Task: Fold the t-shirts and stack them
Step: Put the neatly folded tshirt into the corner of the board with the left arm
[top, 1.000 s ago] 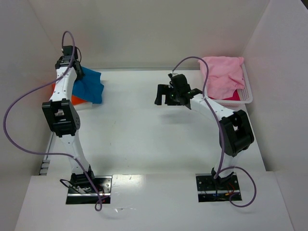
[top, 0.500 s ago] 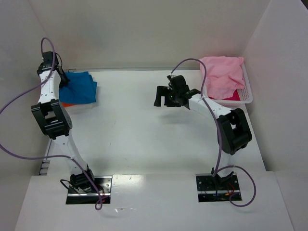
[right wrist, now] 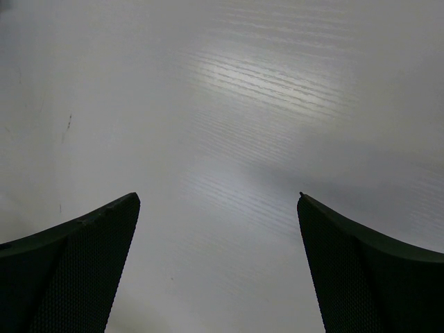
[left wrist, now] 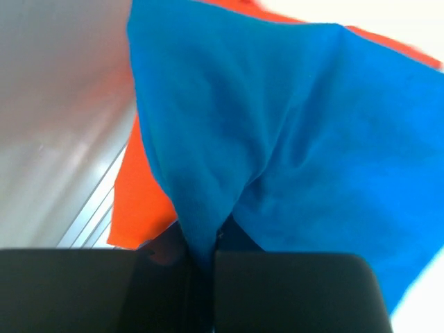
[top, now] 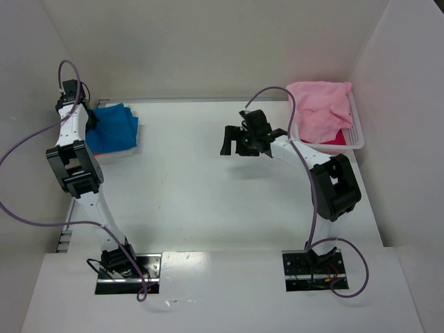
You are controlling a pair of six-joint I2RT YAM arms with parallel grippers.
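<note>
While the blue t-shirt (left wrist: 291, 139) lay folded on the orange t-shirt (left wrist: 135, 201) at the far left of the table (top: 208, 201), the left gripper (left wrist: 201, 257) was clamped on a pinch of its edge. Stacking looked nearly done, and letting go seemed next. The pink t-shirt (top: 319, 111) sat in the basket (top: 357, 141), well apart from the right gripper (top: 234, 141), which was spread wide and empty.
</note>
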